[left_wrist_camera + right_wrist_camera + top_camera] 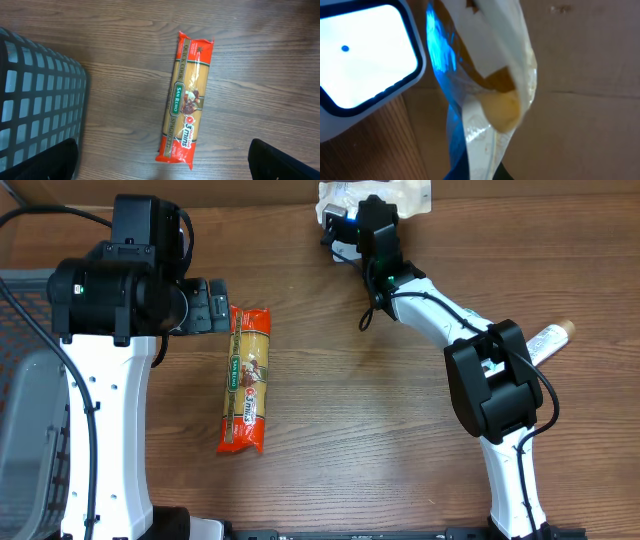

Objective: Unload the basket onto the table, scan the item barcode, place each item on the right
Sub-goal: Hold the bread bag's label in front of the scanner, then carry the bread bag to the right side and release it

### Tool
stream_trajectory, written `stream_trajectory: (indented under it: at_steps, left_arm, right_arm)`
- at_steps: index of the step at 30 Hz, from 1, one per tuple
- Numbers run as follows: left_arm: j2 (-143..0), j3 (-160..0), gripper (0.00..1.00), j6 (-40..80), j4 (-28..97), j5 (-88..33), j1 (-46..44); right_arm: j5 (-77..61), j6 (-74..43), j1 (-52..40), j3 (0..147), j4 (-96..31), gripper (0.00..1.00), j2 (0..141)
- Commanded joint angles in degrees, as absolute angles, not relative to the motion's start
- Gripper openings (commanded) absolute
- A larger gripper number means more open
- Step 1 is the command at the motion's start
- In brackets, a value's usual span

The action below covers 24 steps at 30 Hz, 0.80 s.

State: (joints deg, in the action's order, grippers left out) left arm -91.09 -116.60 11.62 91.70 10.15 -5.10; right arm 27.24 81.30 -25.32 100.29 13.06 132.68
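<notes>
Nearest, the pasta pack [246,380] lies flat on the table [350,410], lengthways, apart from the basket [45,85] at the left. The left claw [215,307] hangs above the table by the pack's far end, jaws wide apart and holding nothing. Out to the right a tube [548,340] lies beside the right arm's elbow. At the far edge the right claw [372,205] is closed on a pouch [492,102], white and yellow, held just beside the scanner [365,55]. The scanner's window glows white, and blue light falls across the side of the pouch nearest it.
</notes>
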Motion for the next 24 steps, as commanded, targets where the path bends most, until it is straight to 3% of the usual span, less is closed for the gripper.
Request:
stream_trajectory:
  at_steps: [1,5,11,16,19,24]
  left_arm:
    - [-90.8,-116.6,1.0,12.0,91.6,10.9,-4.9]
    - [-90.8,-116.6,1.0,12.0,91.6,10.9,-4.9]
    - [-90.8,-116.6,1.0,12.0,91.6,10.9,-4.9]
    - [-90.8,-116.6,1.0,12.0,91.6,10.9,-4.9]
    - [-90.8,-116.6,1.0,12.0,91.6,10.9,-4.9]
    - [-90.8,-116.6,1.0,12.0,91.6,10.9,-4.9]
  right_arm:
    - [28.4,74.6,-26.2,101.6,9.4,0.04,126.7]
    - [28.4,66.3,-26.6,101.7,-0.8,0.04,119.7]
    - [24.2,39.2,-27.7,101.7,-21.5,0.04,105.5]
    - [4.2,7.7,-24.7,101.7,-42.8,0.04,92.4]
    - [-10.5,-4.6,-19.3,101.7,-53.6,0.04,87.5]
    - [-21.7,-7.9,-8.3,101.4,-64.2,0.04,86.6]
